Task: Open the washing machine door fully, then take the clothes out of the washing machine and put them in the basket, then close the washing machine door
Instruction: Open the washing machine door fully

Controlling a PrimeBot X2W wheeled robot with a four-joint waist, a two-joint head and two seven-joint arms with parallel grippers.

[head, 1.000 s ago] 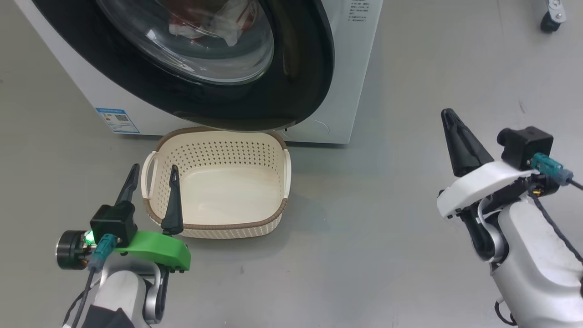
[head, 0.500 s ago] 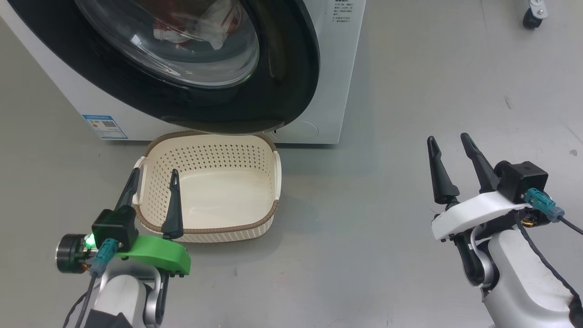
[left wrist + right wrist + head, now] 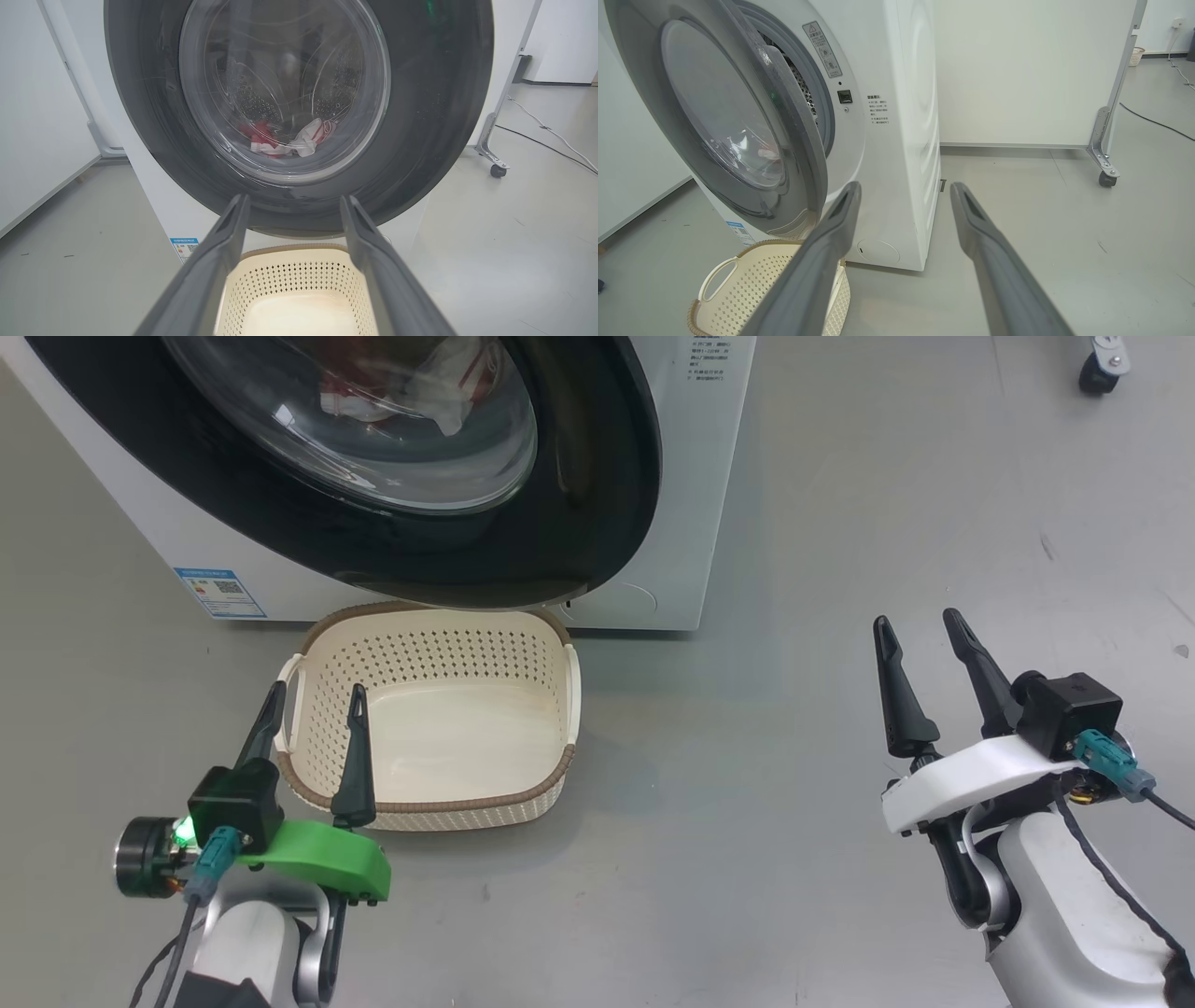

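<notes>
1. Washing machine door (image 3: 597,476) stands partly swung out from the white washing machine (image 3: 695,504). In the right wrist view a gap shows on its right side, with the grey gasket and a strip of perforated drum behind it.
2. Through the door's clear glass bowl the clothes (image 3: 280,140) lie low in the drum, a red and white bundle.
3. On the grey floor (image 3: 747,756) the basket (image 3: 439,653) sits just in front of the machine. Its far rim lies under the lower edge of the door's black rim.
4. A small blue label (image 3: 219,593) is on the machine's front to the left of the basket, and the round filter cover (image 3: 625,600) is low on the front at the right.
5. Left tool (image 3: 317,689), on a green mount, has its two dark fingers spread apart and grips nothing. In the head view its tips straddle the basket's left handle at the near left corner.
6. Right tool (image 3: 915,617), on a white mount, is likewise released, fingers apart with nothing between them. It hangs over bare floor, well to the right of basket and machine.
7. A caster wheel (image 3: 1097,369) stands on the floor at the far right.
</notes>
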